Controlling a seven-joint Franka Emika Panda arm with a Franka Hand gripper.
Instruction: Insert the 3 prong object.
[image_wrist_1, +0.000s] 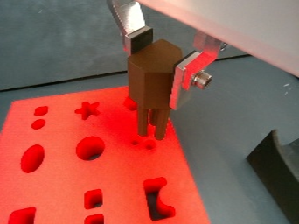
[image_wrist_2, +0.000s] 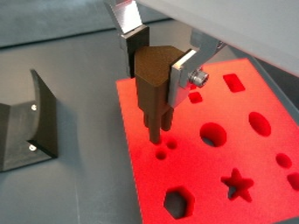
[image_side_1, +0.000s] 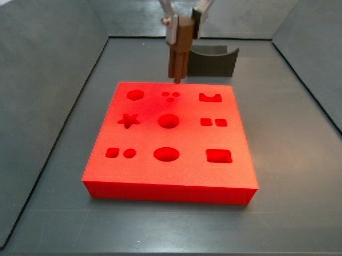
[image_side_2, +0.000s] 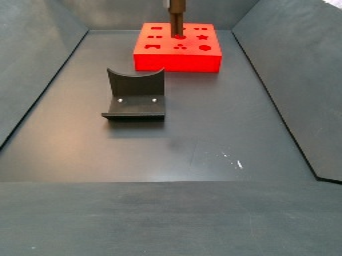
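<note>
Gripper (image_wrist_1: 159, 66) fingers clamp the 3 prong object (image_wrist_1: 151, 87) upright. Its prong tips hang just above small holes in the red block (image_side_1: 171, 140), at twelve o'clock on its top face.

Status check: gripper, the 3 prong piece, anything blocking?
Gripper shut on 3 prong object, upright. Prongs just above the small holes of the red block. Nothing in the way; fixture apart.
</note>
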